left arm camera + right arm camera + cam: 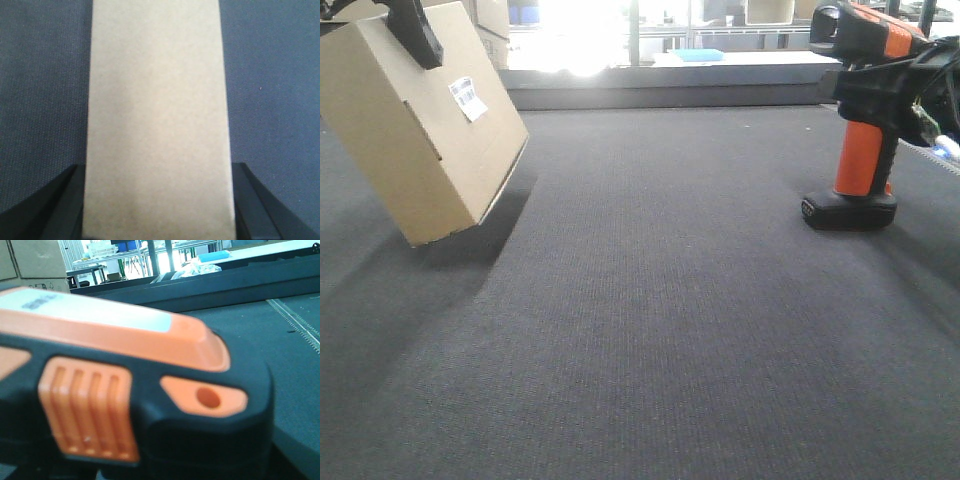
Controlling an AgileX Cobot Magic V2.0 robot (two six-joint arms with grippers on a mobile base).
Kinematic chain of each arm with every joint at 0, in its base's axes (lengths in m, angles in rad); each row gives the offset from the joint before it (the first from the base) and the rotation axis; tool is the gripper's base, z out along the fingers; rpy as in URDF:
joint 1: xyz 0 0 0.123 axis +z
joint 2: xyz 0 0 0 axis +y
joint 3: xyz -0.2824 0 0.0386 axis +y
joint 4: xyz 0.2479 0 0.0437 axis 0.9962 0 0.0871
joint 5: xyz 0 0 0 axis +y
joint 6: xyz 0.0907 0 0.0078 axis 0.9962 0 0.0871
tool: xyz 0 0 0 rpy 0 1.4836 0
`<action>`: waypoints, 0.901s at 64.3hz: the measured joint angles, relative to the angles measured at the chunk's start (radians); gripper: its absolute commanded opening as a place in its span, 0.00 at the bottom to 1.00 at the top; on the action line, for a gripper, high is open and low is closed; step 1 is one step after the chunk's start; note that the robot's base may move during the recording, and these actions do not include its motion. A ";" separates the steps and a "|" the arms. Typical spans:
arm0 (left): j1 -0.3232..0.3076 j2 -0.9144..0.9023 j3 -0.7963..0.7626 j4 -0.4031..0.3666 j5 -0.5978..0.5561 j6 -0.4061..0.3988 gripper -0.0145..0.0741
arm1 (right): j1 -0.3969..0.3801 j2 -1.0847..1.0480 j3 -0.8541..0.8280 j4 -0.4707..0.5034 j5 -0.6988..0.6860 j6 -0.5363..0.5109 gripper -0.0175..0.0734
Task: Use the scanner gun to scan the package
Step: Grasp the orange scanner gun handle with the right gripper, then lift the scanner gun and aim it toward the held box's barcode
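Note:
The package (420,140), a plain tan cardboard box with a small white barcode label (469,98) facing the camera, hangs tilted at the left, its lowest corner near the dark mat. My left gripper (415,30) is shut on its top edge. In the left wrist view a black finger (65,210) presses each side of the package (157,100). At the right stands the scanner gun (865,150), orange stem upright and black foot on the mat. My right gripper (910,95) is clamped round its stem, just below the head. The scanner gun (140,390) fills the right wrist view and hides the fingers.
A raised grey ledge (670,85) runs along the back of the mat, with a blue object (700,54) behind it. Other cardboard boxes (492,20) stand at the back left. A stitched seam (295,320) crosses the mat at the right.

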 measured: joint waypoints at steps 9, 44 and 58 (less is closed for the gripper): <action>0.000 0.000 0.000 0.000 0.000 0.000 0.18 | 0.000 0.000 0.000 -0.008 0.000 0.000 0.39; 0.000 0.000 0.000 0.000 -0.002 0.000 0.18 | 0.022 -0.043 -0.069 -0.049 0.063 -0.351 0.39; 0.000 0.000 0.000 0.000 -0.002 0.000 0.18 | 0.049 -0.052 -0.190 -0.047 0.333 -0.459 0.39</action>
